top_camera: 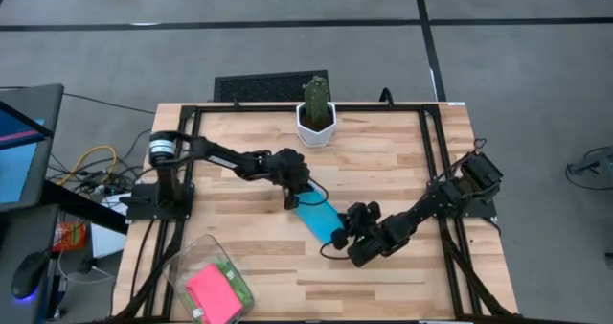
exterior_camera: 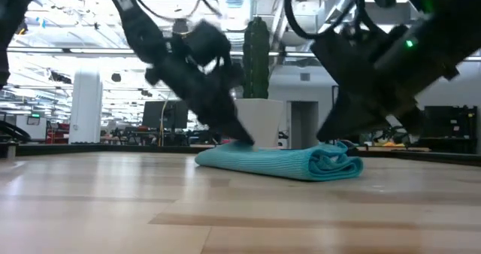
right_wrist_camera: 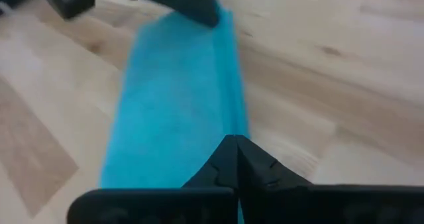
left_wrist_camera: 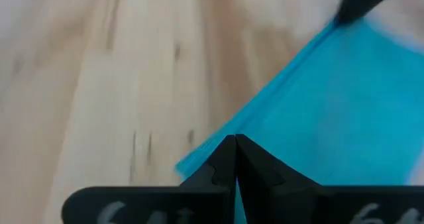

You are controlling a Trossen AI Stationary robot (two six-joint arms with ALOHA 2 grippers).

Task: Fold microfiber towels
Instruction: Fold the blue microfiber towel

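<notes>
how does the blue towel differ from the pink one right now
The blue towel lies on the bare table as a long folded strip; the pink towel sits folded flat in the clear bin. The left gripper and right gripper are each shut on an end of the blue towel; nothing holds the pink towel.

Around the light wooden table (top_camera: 383,161) lies grey floor (top_camera: 287,46) crossed by dark lines, a black floor mat (top_camera: 259,86) just behind it, and ceiling strip lights (exterior_camera: 60,36) beyond.
</notes>
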